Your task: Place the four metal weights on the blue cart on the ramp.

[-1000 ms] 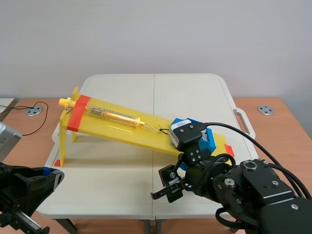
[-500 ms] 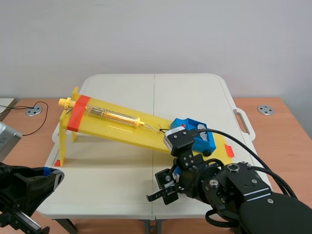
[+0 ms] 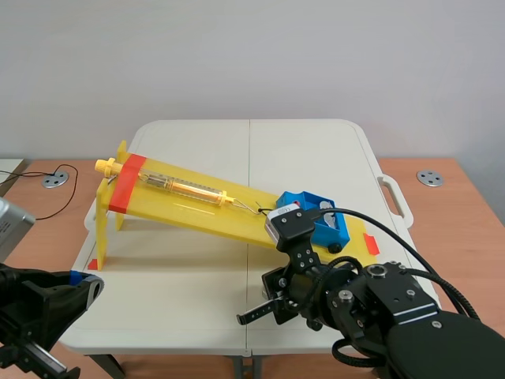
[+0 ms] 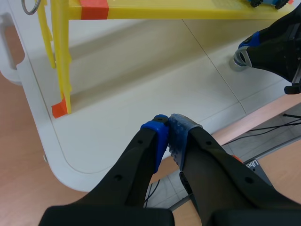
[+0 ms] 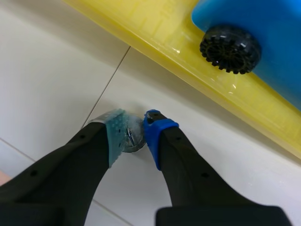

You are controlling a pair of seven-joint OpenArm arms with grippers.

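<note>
Movement over the past second brought the right hand down from beside the blue cart to the white counter at lower centre of the scene view, uncovering the cart where it sat at the low end of the yellow ramp, right of centre. That descent suggested a pickup in progress, with the loading itself already begun.

Seen from its own wrist camera, the right hand was closed to a narrow gap on a small metal weight, with a dotted pad on one side and a blue tip on the other. The weight appeared to rest on the counter, just beside the ramp's lower edge and a little short of the cart's black wheel. Whether it had begun to lift could not be told.

From the left wrist camera the same weight showed as a silvery ring at the right hand's tip, well ahead of the left hand. The left hand hung low over the counter's near edge, its fingers pressed together with nothing between them.

Other silvery weights were visible in the cart; whether all the other three sat there could not be made out.
</note>
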